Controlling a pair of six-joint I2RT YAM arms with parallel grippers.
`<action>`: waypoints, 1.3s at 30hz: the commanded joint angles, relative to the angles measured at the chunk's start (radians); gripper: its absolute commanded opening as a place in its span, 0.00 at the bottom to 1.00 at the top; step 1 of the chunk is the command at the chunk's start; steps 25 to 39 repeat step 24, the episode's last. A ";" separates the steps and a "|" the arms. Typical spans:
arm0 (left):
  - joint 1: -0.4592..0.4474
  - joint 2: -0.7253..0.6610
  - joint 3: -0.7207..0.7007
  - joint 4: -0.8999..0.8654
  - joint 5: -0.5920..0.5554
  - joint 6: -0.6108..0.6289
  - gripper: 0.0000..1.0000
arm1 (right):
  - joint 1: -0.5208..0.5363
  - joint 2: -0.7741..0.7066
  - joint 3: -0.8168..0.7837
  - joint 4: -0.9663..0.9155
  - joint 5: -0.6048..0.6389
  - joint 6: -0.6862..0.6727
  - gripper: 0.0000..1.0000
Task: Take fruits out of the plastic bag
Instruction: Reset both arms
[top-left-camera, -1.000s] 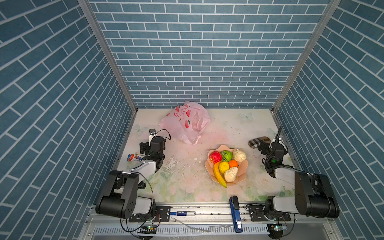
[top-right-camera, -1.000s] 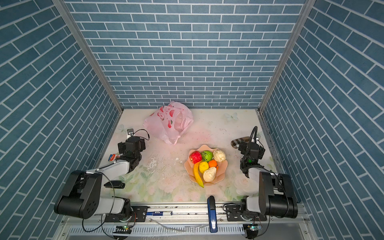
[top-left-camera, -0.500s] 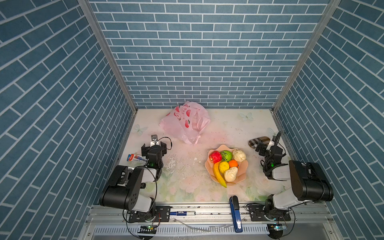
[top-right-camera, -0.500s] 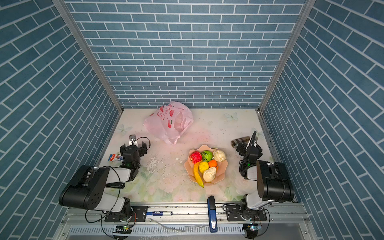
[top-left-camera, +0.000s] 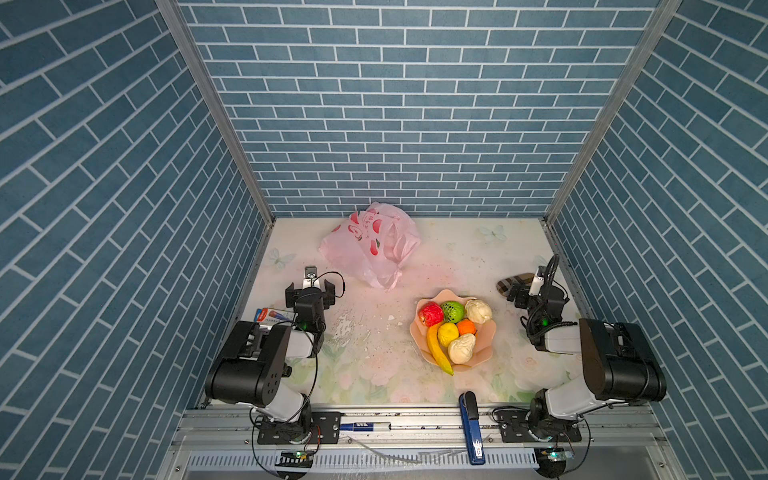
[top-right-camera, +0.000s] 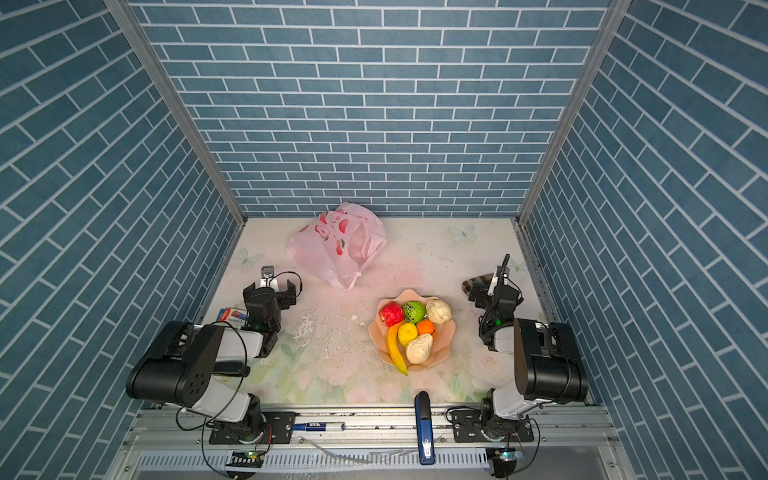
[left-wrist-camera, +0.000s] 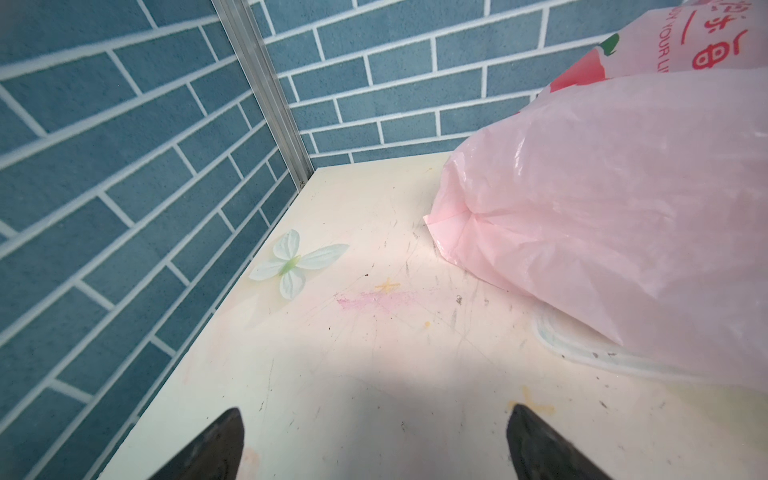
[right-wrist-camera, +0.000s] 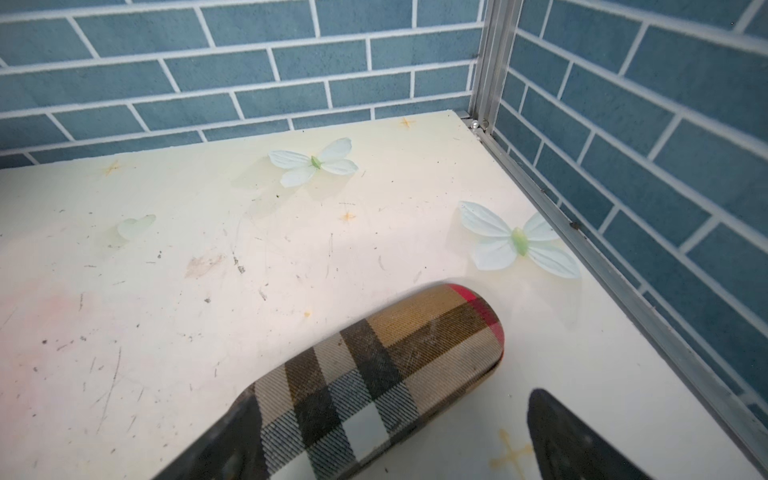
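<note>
Front rail: a blue stapler (top-left-camera: 471, 428) and a marker pen (top-left-camera: 365, 426) lie on it.

On the table (top-left-camera: 449, 257), right of centre, stands a peach bowl (top-left-camera: 487, 338). It holds the fruits: banana (top-left-camera: 438, 349) along its near-left rim, lemon (top-left-camera: 448, 333), one cream lump (top-left-camera: 461, 348), orange (top-left-camera: 466, 327), apple (top-left-camera: 431, 313), green bumpy fruit (top-left-camera: 453, 311) and a second cream lump (top-left-camera: 478, 311).

Left side: a small red-and-blue packet (top-left-camera: 270, 316) lies beside the arm. The left gripper (top-left-camera: 311, 289) is low over the table, jaws spread wide and holding nothing; the wrist view shows bare table between its fingertips (left-wrist-camera: 232, 424).

Right side: the right gripper (top-left-camera: 521, 293) also has its jaws spread wide. A checked case (right-wrist-camera: 386, 357) lies on the table in the gap between them, close against one finger. Contact cannot be confirmed.

Far end, left of centre, near the back wall: the plastic bag (top-left-camera: 370, 245) lies slumped and crinkled, well apart from the bowl and beyond the left gripper.
</note>
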 joint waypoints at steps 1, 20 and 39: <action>0.010 0.000 0.017 -0.030 0.011 -0.012 0.99 | -0.003 0.007 0.028 -0.018 -0.014 -0.036 0.99; 0.012 0.001 0.018 -0.022 0.011 -0.012 0.99 | 0.002 0.013 0.042 -0.039 -0.021 -0.043 0.99; 0.012 0.001 0.016 -0.022 0.011 -0.012 0.99 | 0.002 0.014 0.042 -0.038 -0.024 -0.043 0.99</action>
